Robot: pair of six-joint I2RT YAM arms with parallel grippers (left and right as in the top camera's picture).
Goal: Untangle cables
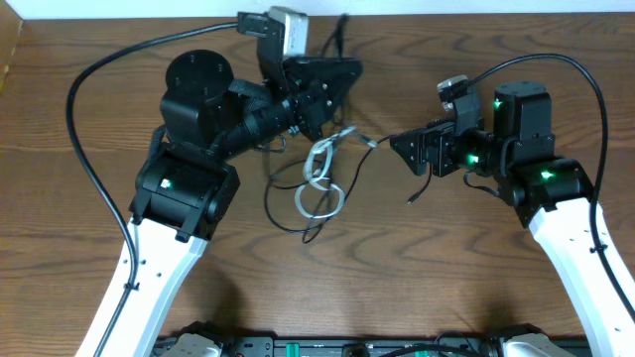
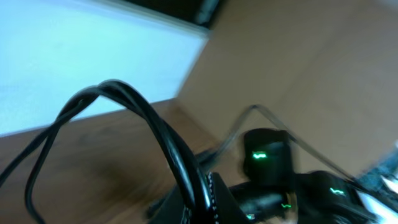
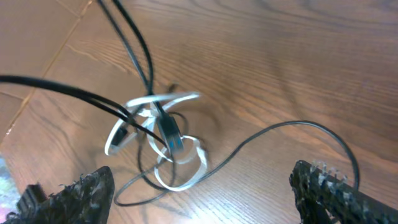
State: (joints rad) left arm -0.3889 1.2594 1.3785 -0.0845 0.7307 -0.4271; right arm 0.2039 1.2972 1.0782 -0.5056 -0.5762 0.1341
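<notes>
The cables lie in a tangle mid-table: a white cable (image 1: pixel 319 164) looped through thin black cables (image 1: pixel 288 213). My left gripper (image 1: pixel 319 121) hangs over the tangle's upper edge. In the blurred left wrist view the left gripper (image 2: pixel 199 202) is shut on a black cable (image 2: pixel 158 134) that arches up out of the jaws. My right gripper (image 1: pixel 399 147) stands just right of the tangle, open. In its own view the right gripper (image 3: pixel 202 199) has nothing between its wide-apart fingers (image 3: pixel 326 190), and the white cable (image 3: pixel 180 158) and a black cable (image 3: pixel 280 129) lie on the wood beyond them.
A loose black cable end (image 1: pixel 412 198) lies under the right gripper. The left arm's thick black supply cable (image 1: pixel 84 149) curves round the table's left side, the right arm's cable (image 1: pixel 595 99) round the right. The wooden table (image 1: pixel 476 258) ends at the pale back edge.
</notes>
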